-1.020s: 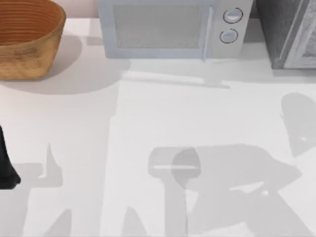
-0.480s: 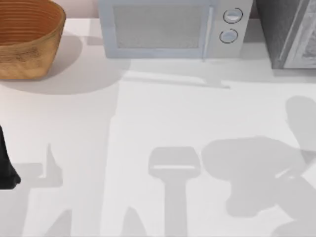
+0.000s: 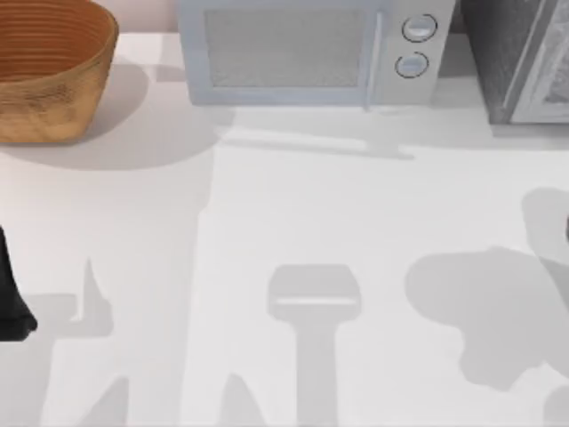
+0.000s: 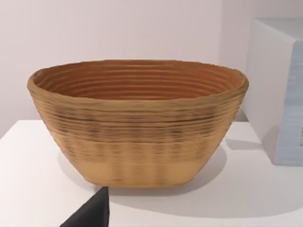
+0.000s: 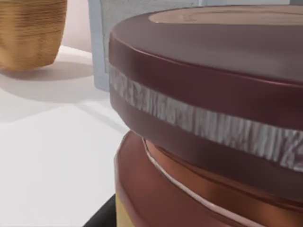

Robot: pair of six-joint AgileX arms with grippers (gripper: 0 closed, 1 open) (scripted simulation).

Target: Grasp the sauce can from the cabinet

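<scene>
Shadow of the right arm has slid rightward; sauce can (image 5: 208, 118) looms close, finger state unclear.

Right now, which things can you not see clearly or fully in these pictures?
- Sauce can: right wrist view sits so close that the frame edges cut its sides and base.
- Basket: top view's left and upper edges cut it.
- Microwave: top view's upper edge cuts it.
- Cabinet: top view's right corner crops it; inside unseen.
- Left arm: mostly cut by the top view's left edge.
</scene>
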